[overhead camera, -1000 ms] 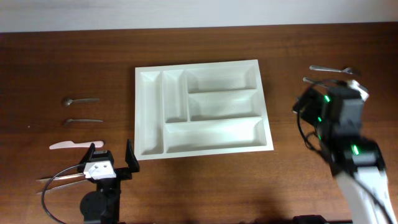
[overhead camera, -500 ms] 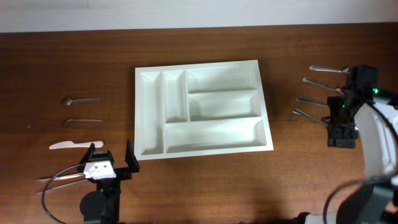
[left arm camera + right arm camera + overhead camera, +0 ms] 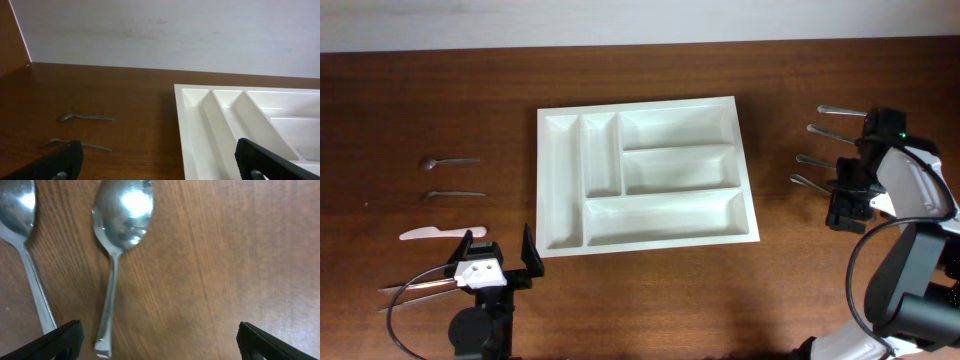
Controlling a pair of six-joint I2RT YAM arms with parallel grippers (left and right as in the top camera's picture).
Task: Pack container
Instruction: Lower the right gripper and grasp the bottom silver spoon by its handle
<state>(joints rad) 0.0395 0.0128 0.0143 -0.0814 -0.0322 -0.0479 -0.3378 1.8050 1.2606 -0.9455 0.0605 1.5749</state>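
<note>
White container (image 3: 660, 218): we are seeing it lying at the centre of the tabletop (image 3: 420, 90), its five compartments bare.
Left hand (image 3: 498, 242): we are holding it wide open, gripping nothing, at the container's 7 o'clock.
Right hand (image 3: 844, 200): we are hovering it wide open, gripping nothing, over metal spoons (image 3: 120, 230) at the container's 3 o'clock.
Other cutlery: small spoons (image 3: 450, 160) and a white knife (image 3: 440, 234) are lying at 9 o'clock.

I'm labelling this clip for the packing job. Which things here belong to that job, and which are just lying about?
Job: white cutlery tray; small spoons and white knife at left; metal utensils at right.
Just there: wooden table; white wall.
</note>
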